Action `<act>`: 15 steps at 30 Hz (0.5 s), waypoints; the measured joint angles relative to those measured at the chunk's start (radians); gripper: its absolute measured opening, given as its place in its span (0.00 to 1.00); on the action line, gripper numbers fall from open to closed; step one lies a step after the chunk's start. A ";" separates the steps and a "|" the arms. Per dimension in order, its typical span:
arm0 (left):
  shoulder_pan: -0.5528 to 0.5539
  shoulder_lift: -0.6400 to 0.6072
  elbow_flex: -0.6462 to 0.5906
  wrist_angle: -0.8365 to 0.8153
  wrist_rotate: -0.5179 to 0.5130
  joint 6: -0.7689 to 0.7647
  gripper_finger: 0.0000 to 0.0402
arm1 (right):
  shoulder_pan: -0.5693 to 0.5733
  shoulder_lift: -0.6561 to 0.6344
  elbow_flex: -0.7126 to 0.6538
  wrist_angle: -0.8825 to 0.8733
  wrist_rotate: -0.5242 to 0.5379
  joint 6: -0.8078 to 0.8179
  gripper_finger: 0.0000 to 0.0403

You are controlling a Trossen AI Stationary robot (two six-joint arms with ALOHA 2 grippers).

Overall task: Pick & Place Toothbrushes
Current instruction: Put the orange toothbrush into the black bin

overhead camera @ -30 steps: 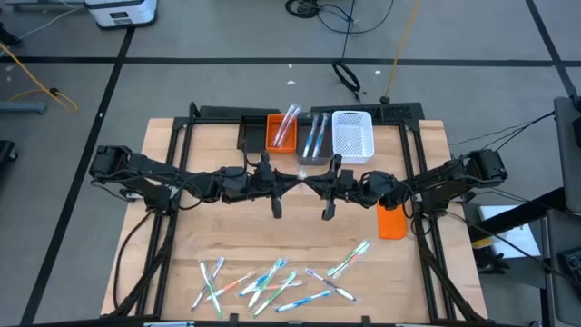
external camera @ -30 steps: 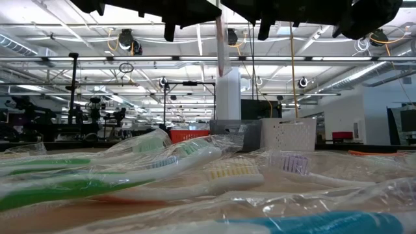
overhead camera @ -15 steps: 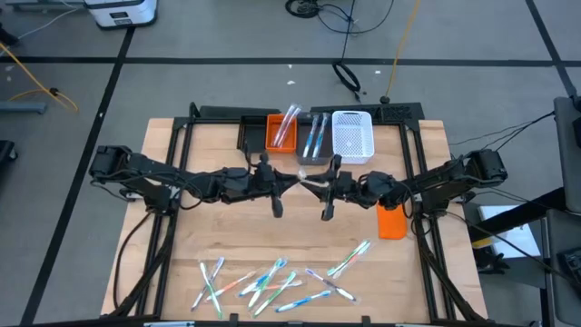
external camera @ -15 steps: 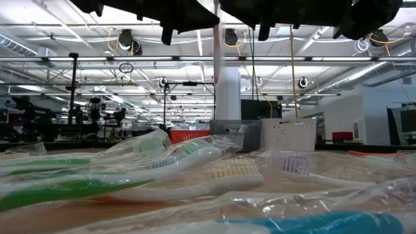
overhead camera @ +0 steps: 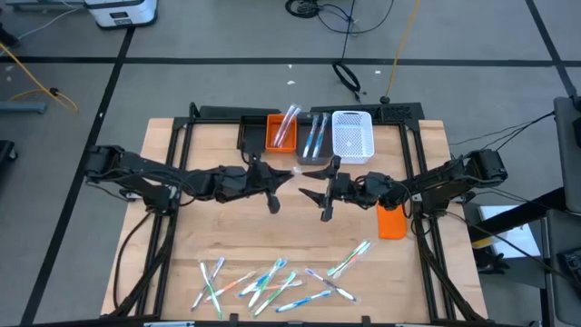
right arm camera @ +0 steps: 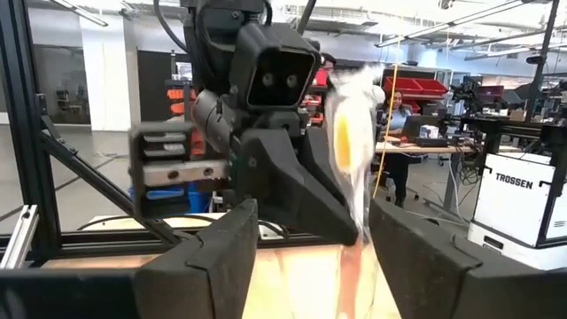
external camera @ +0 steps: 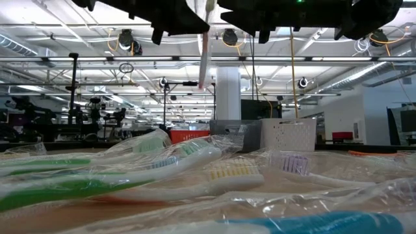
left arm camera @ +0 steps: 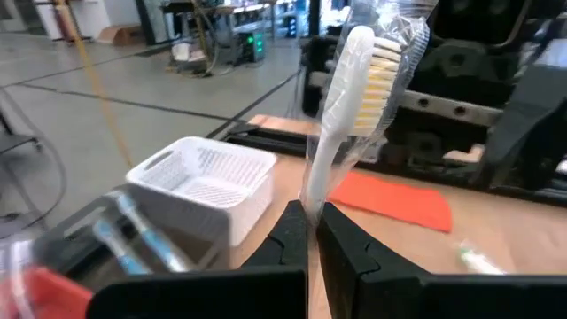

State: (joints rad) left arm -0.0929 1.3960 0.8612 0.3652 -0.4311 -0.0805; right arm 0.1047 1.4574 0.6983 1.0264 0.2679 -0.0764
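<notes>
My left gripper (overhead camera: 290, 177) is shut on a plastic-wrapped white toothbrush (left arm camera: 353, 97) with yellow bristles, high over the table's middle; in the low view the toothbrush (external camera: 204, 45) stands about upright. Facing it from the right, my right gripper (overhead camera: 311, 183) stands open, its fingers on either side of the toothbrush (right arm camera: 350, 133) without touching. Several more wrapped toothbrushes (overhead camera: 272, 282) lie flat near the table's front edge. Others sit in the orange bin (overhead camera: 281, 134) and the grey bin (overhead camera: 313, 141). My left gripper pinches the toothbrush's neck just below the brush head between its two fingers, wrapper and all. The fingers come level from the table's left and lie across the neck. The brush head (left arm camera: 368, 62) is just above the fingers, and the toothbrush is lifted clear.
A black bin (overhead camera: 252, 134) and a white slotted basket (overhead camera: 352, 136) stand with the other bins at the table's back. A flat orange block (overhead camera: 391, 221) lies at the right. Bare wood (overhead camera: 227, 236) lies between the arms and the toothbrush pile.
My right gripper has opened and let go of the toothbrush. My left gripper, shut on it, has moved only a little to the left, carrying the toothbrush with it.
</notes>
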 joint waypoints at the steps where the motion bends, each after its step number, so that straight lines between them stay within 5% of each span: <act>1: 0.000 -0.010 0.000 -0.015 -0.009 -0.003 0.00 | 0.000 0.000 0.000 0.000 0.007 0.000 0.53; 8: 0.026 -0.069 0.000 -0.196 -0.177 -0.029 0.00 | 0.000 -0.001 0.000 -0.018 0.023 0.010 0.52; 15: 0.141 -0.075 0.000 -0.287 -0.190 -0.060 0.00 | 0.001 -0.001 -0.001 -0.039 0.020 0.018 0.53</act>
State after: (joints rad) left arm 0.0484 1.3212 0.8616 0.0778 -0.6213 -0.1403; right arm 0.1059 1.4567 0.6975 0.9876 0.2874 -0.0581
